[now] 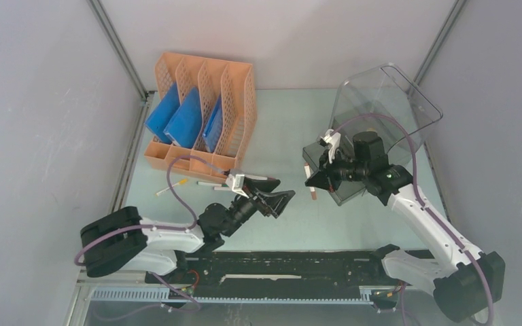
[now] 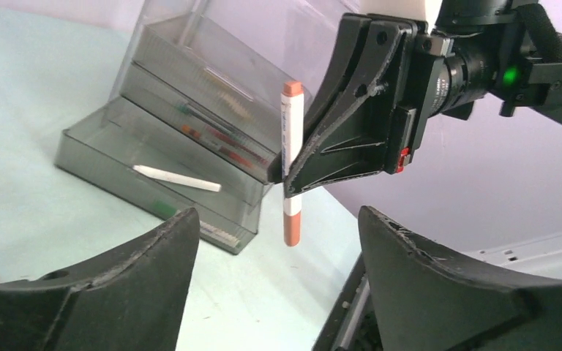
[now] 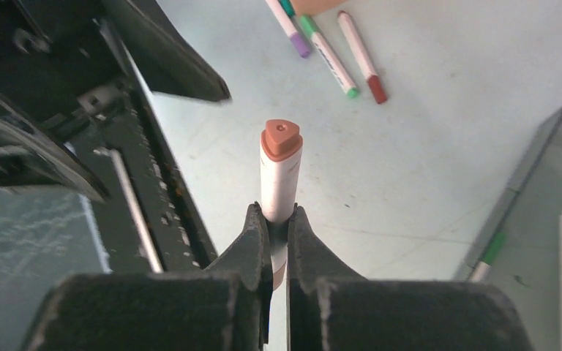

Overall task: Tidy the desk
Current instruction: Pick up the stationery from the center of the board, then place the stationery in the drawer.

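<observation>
In the top view the pale green desk (image 1: 285, 129) fills the middle of the frame. An orange file rack (image 1: 204, 115) with blue folders (image 1: 183, 122) stands in the upper left, and a clear drawer box (image 1: 380, 102) in the upper right. The two arms meet in the centre of the frame, and from above their claws are small and dark, so the grip is difficult to read there.

The wrist views make it clear. In the right wrist view the right gripper (image 3: 274, 219) is closed tightly on a white marker (image 3: 280, 168) with a brown cap. The marker stands upright between the two fingers, with the cap above them. The same view shows three loose markers (image 3: 329, 55) lying on the desk at the top of the frame, which look only like thin lines from above.

In the left wrist view the left gripper (image 2: 278, 219) is spread wide and holds nothing. Its two fingers stand at the lower left and lower right of the frame, clear of the marker. This view shows the full length of the marker, with a brown cap at each end, hanging above the desk. It also shows the lowest drawer of the box pulled out at the left, with a white pen (image 2: 177, 178) lying in it.
</observation>
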Available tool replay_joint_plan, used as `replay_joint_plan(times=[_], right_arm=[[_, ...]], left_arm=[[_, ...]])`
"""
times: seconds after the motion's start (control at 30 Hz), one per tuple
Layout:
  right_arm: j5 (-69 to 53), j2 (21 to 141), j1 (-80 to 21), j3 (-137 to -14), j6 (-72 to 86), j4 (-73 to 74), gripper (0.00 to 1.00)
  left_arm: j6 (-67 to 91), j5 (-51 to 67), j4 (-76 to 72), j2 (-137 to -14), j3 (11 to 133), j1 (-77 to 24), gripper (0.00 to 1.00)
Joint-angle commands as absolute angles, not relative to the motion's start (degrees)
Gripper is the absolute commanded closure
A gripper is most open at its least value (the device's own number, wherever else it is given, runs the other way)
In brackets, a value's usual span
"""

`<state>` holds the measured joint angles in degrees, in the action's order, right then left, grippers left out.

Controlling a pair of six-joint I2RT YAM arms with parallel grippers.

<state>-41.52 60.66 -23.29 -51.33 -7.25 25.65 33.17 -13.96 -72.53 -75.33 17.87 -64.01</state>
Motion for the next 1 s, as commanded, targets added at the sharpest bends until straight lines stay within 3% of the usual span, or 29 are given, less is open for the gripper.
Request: replay_joint_plan(times=[0.0, 0.13, 0.47, 0.97], right_arm=[[-31.86, 58.20, -25.16, -53.26, -18.30, 30.06, 1.00], [-22.50, 58.55, -25.53, -53.16, -21.67, 31.05, 1.00], [-2.87, 64.85, -24.04, -52.36, -23.73, 28.78, 1.00], [4.75, 74.36, -22.77, -52.38, -21.16, 26.28, 0.94]], left_arm=[[25.14, -19.17, -70.40, -68.72, 14.23, -64.21, 0.11], [23.32, -24.67, -65.49, -61.98, 11.17, -64.17, 0.00], [22.50, -33.22, -51.35, -47.91, 6.83, -64.03, 0.00], [23.35, -36.87, -46.99, -41.06, 3.37, -63.90, 0.00]])
